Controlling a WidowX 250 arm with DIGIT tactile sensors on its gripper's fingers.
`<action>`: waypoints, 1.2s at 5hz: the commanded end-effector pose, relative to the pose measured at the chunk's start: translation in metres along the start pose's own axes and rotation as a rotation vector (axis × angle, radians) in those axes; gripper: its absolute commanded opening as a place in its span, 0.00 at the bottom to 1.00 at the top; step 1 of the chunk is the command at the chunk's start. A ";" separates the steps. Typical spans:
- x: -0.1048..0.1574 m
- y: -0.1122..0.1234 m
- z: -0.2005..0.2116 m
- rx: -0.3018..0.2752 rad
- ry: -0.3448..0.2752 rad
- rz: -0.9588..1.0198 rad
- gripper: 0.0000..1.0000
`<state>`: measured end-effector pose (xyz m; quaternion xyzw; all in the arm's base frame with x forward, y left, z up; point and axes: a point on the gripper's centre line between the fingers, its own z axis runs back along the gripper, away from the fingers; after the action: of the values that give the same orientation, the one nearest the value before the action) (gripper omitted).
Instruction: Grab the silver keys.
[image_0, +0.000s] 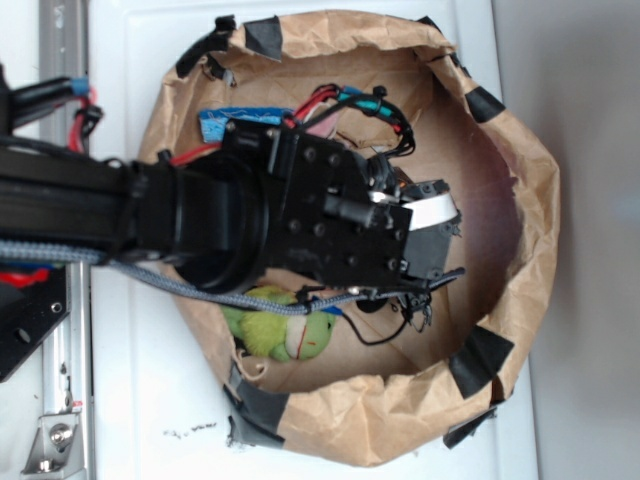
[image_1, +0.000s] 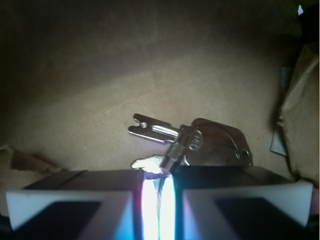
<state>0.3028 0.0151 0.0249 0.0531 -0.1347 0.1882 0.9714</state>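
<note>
Brown paper bowl (image_0: 520, 250) around me, exterior view; my arm (image_0: 60, 205) reaches in level from the left, gripper (image_0: 435, 235) low over its floor, keys hidden beneath; wrist view: fingers (image_1: 70, 205) nearly closed, pinching part of the keys (image_1: 200, 142); grasp looks made, lift remains.

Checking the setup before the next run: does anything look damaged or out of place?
The brown paper bin is crumpled and patched around its rim with black tape. Inside, the shiny silver metal keys rest on the floor, the gripper's jaws pinching only their edge.
</note>
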 end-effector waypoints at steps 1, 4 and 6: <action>0.014 -0.003 0.022 -0.044 -0.006 -0.023 0.00; -0.003 0.028 0.145 -0.505 0.117 -0.273 0.00; 0.012 0.017 0.110 -0.341 0.159 -0.184 0.00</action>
<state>0.2717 0.0169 0.1179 -0.1132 -0.0530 0.0848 0.9885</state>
